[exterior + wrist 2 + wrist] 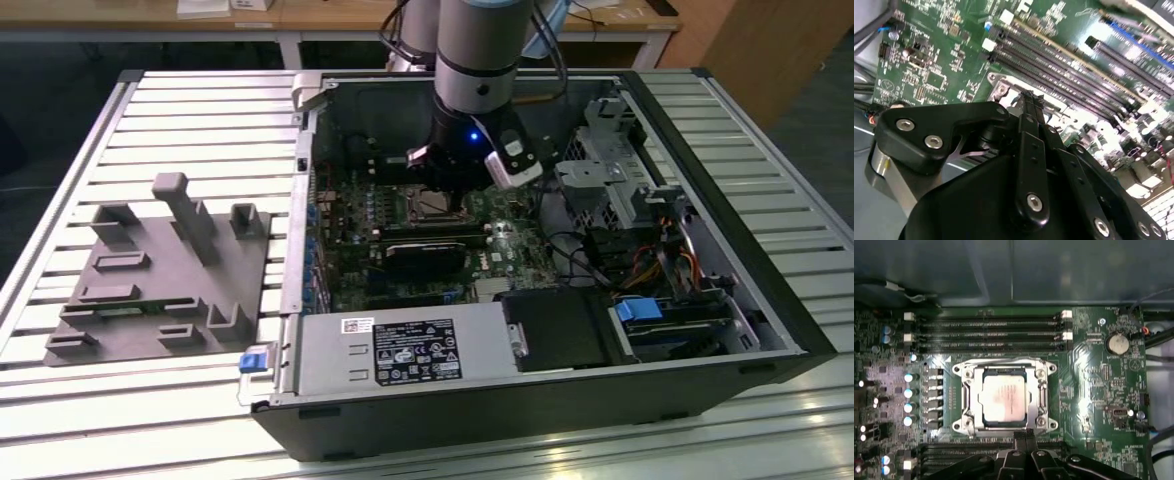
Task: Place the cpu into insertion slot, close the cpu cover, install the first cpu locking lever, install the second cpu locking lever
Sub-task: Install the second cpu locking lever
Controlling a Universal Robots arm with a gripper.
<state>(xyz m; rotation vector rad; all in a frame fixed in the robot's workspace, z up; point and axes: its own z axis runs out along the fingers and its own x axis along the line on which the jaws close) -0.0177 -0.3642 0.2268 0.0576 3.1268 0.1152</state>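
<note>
The cpu (1004, 397), a dull silver square, lies flat in the insertion slot, whose dark rim (1004, 370) shows around it. The silvery cpu cover (972, 395) is down over the chip's edges. A thin metal lever (1044, 395) runs along one side of the cover and a wire bar (999, 360) along another. My gripper (1024, 436) is shut, its black fingertips together just off the cover's edge with nothing seen between them. In the second wrist view the fingertips (1029, 100) hang beside the metal socket corner (1000, 89). In the exterior view the gripper (449, 190) reaches down into the open computer case over the socket (434, 207).
Long black memory slots (989, 322) run beside the socket, with more behind the fingers. A coin battery (1117, 343) and a row of capacitors (909, 392) flank it. The case holds a power supply (400, 350) and cables (627, 260). A grey fixture plate (160, 270) lies at the exterior view's left.
</note>
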